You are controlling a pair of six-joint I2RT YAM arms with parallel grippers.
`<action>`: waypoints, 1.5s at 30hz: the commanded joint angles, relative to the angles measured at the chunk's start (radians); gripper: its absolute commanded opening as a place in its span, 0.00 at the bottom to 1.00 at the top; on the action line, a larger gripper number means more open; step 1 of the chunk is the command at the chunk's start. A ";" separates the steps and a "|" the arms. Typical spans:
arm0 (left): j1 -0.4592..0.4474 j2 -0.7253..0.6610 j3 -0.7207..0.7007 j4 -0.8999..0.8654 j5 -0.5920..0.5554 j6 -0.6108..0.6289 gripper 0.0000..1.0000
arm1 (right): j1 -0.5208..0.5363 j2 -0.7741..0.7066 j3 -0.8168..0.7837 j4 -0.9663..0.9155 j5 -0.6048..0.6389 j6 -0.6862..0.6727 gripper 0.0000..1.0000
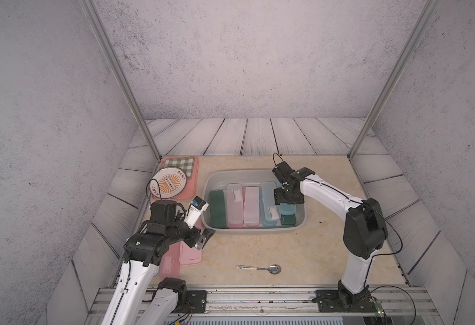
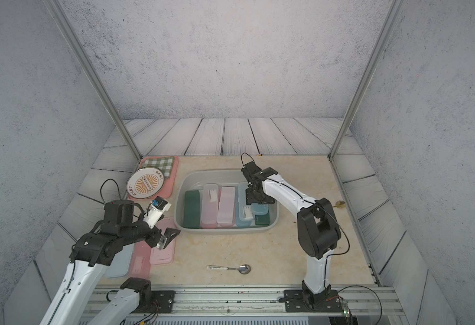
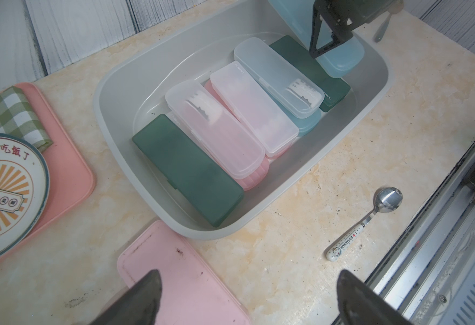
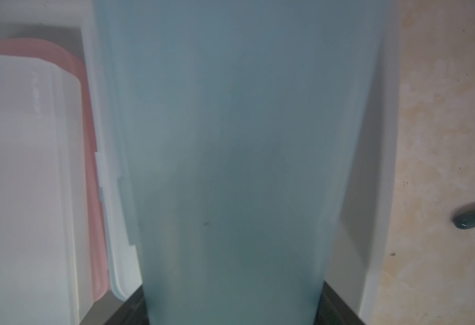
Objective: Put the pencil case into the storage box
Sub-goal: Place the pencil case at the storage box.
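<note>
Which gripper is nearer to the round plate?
Left. The left gripper hangs open over a pink pencil case just nearer the robot than the plate; the right gripper grips a blue pencil case across the storage box.

Smooth plastic storage box (image 3: 118,95), frosted plastic pencil case (image 4: 230,140), shiny metal spoon (image 3: 388,198), checked cloth (image 3: 8,112)

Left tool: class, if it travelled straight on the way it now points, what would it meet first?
Most likely the storage box or a pencil case in it; depth is unclear.
</note>
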 commanded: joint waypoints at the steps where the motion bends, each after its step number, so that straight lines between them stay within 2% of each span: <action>1: 0.008 -0.006 -0.004 0.004 -0.001 -0.001 0.97 | -0.002 0.076 0.057 -0.051 0.062 -0.023 0.64; 12: 0.008 -0.007 -0.005 0.004 -0.008 -0.001 0.98 | -0.006 0.165 0.091 -0.067 0.120 -0.008 0.69; 17: 0.007 -0.007 -0.006 0.004 -0.010 -0.002 0.98 | -0.007 0.177 0.089 -0.080 0.130 -0.005 0.78; 26: 0.012 -0.001 -0.004 0.005 -0.006 -0.007 0.98 | -0.004 0.115 0.066 -0.067 0.114 -0.017 0.86; 31: 0.021 -0.005 -0.004 0.006 -0.004 -0.010 0.98 | -0.004 0.066 0.059 -0.062 0.089 -0.020 0.87; 33: 0.024 -0.004 -0.004 0.006 -0.010 -0.013 0.98 | -0.003 0.019 0.049 -0.039 0.045 -0.023 0.87; 36: 0.027 -0.002 -0.005 0.012 -0.022 -0.020 0.98 | -0.003 -0.112 -0.021 0.072 -0.086 -0.037 0.86; 41: 0.028 -0.002 -0.012 0.025 -0.049 -0.033 0.97 | -0.004 -0.392 -0.289 0.376 -0.378 -0.058 0.87; 45: 0.032 0.005 -0.008 0.041 -0.136 -0.057 0.97 | 0.007 -0.597 -0.517 0.618 -0.521 -0.068 0.87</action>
